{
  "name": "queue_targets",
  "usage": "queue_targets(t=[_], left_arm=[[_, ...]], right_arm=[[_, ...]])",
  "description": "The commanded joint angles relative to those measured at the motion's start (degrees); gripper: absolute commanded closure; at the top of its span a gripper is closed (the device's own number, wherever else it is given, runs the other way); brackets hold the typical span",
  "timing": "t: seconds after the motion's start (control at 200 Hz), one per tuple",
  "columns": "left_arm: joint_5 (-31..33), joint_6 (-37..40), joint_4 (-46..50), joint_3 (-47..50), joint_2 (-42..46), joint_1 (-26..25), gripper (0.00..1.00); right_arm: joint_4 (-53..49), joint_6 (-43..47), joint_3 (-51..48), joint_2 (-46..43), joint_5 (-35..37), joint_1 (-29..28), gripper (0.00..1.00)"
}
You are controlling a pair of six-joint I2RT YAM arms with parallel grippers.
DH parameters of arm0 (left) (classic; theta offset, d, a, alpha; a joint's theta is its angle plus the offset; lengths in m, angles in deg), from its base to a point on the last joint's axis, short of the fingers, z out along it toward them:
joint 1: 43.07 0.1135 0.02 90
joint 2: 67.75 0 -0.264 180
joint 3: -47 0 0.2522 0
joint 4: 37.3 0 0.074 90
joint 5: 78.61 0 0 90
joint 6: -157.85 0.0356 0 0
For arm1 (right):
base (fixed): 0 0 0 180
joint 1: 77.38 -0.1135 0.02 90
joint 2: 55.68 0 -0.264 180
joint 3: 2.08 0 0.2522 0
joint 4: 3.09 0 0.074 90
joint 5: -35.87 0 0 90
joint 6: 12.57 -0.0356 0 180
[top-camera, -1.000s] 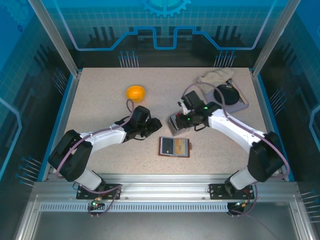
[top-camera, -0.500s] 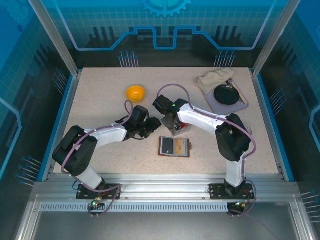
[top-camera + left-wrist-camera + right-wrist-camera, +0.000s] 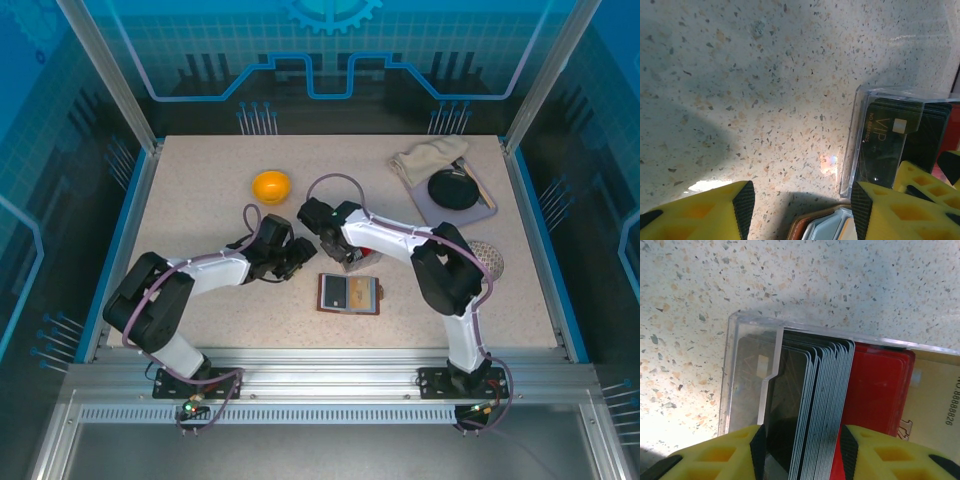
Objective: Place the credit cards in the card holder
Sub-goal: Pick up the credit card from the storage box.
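Observation:
The credit cards (image 3: 830, 390) stand on edge as a stack of black, grey-white and red (image 3: 877, 390) cards in a clear box (image 3: 745, 375). My right gripper (image 3: 802, 450) is open, with its pads on either side of that stack. Seen from above, the right gripper (image 3: 338, 250) is over the box (image 3: 362, 260). The reddish-brown card holder (image 3: 349, 293) lies open just in front of the box. My left gripper (image 3: 298, 258) hovers to the left of both. It (image 3: 802, 200) is open over bare table, with a corner of the card holder (image 3: 815, 230) between its fingers and a black VIP card (image 3: 885, 140) to the right.
An orange (image 3: 271, 185) bowl stands at the back left. A cloth (image 3: 430, 155) and a black round object (image 3: 452, 188) sit on a grey tray at the back right. A mesh ball (image 3: 487, 258) is beside the right arm's elbow.
The right arm has folded inward and its gripper has moved left over the card box. The left gripper has opened wider and shifted slightly left.

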Motion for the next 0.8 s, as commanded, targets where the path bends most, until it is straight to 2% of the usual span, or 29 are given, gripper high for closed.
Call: queue_targets(t=[0.0, 0.115, 0.38, 0.59, 0.74, 0.79], left_arm=[[0.0, -0.7, 0.8, 0.8, 1.6, 0.4, 0.43], [-0.4, -0.6, 0.8, 0.6, 1.5, 0.5, 0.43], [-0.5, -0.8, 0.9, 0.7, 1.8, 0.5, 0.43], [-0.7, -0.9, 1.0, 1.1, 1.8, 0.4, 0.43], [-0.8, -0.8, 1.1, 1.2, 1.8, 0.4, 0.43], [-0.9, -0.8, 1.1, 1.1, 1.9, 0.5, 0.43]], right_arm=[[-2.2, -0.1, 1.3, -0.3, 5.6, -0.8, 0.55], [-1.8, 0.0, 0.8, -1.6, 6.0, -0.8, 0.56], [-1.3, 0.0, -0.6, -2.9, 5.3, -0.9, 0.65], [-0.8, 0.0, -1.5, -3.3, 5.2, -0.8, 0.79], [-0.8, 0.0, -1.7, -3.7, 5.1, -0.9, 0.83], [-0.7, 0.0, -1.8, -3.9, 4.9, -0.9, 0.88]])
